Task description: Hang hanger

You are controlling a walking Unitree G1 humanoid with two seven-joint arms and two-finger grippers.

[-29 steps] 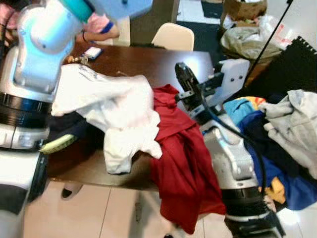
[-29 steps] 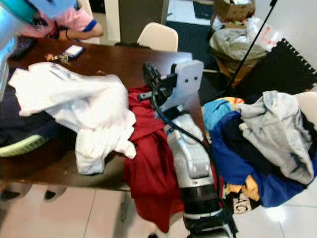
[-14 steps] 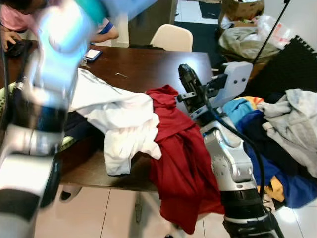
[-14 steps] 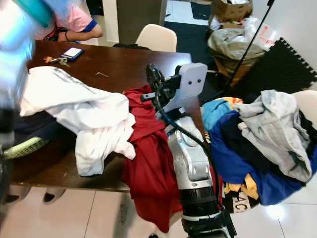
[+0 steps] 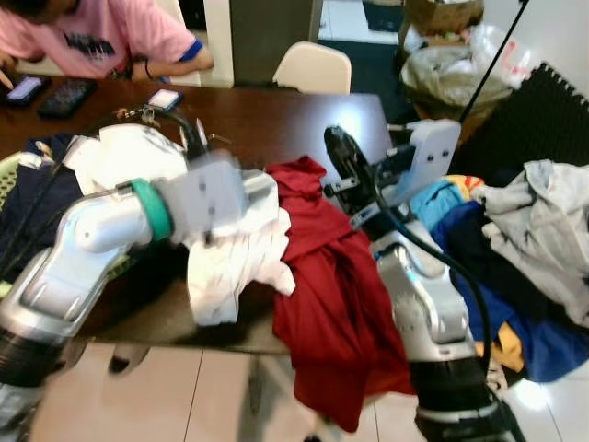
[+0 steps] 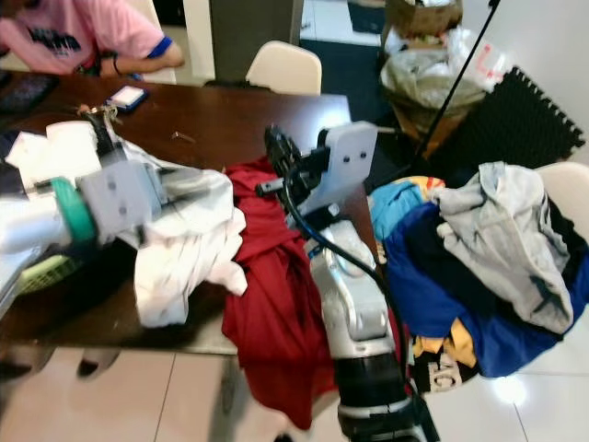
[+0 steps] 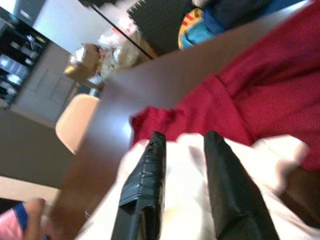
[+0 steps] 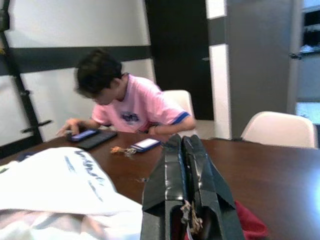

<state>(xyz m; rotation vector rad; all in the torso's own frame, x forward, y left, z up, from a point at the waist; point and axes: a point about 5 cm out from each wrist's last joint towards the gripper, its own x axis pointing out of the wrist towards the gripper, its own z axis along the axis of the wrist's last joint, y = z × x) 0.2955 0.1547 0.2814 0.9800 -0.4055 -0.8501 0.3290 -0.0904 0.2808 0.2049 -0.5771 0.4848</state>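
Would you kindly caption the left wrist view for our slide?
Left gripper open above the white shirt, beside the red garment on the brown table.

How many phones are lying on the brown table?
3: two dark phones lie side by side before the person in pink, and one phone lies by the keys. Clothes may hide more.

The left gripper (image 7: 182, 145) has its two black fingers (image 7: 145, 190) a little apart, over a white cloth (image 7: 185, 200) at the bottom of the frame. A red garment (image 7: 260, 95) lies at the right on the brown table (image 7: 107, 135). A beige chair (image 7: 72, 122) is at the left.
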